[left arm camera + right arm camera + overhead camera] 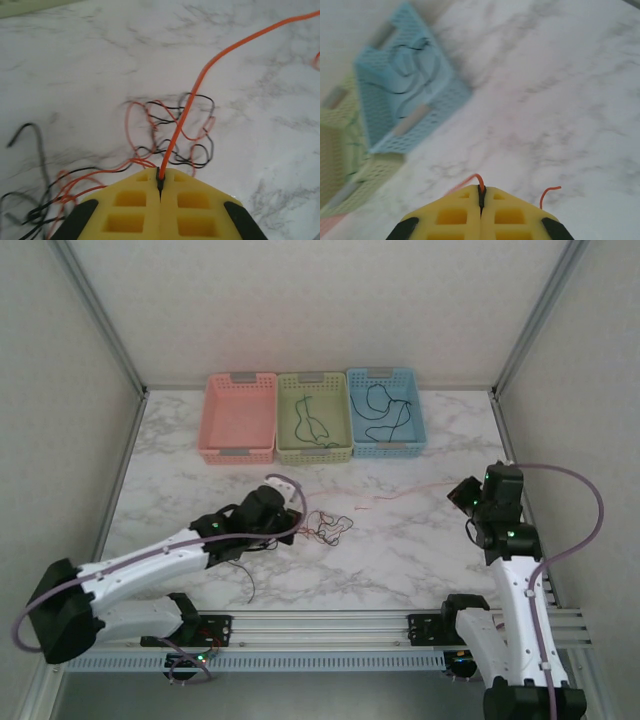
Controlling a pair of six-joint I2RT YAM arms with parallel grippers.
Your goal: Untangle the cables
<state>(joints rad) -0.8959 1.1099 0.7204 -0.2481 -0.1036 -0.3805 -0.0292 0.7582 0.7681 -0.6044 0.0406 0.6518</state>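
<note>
Cables (385, 410) lie in two baskets (388, 449), a knot (328, 526) is left, and my left gripper (160, 184) and right gripper (481, 194) pinch the orange wire (210, 65).

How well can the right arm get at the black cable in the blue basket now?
Probably not yet: its fingers are shut on the red-orange cable, though nothing stands before the blue basket.
</note>
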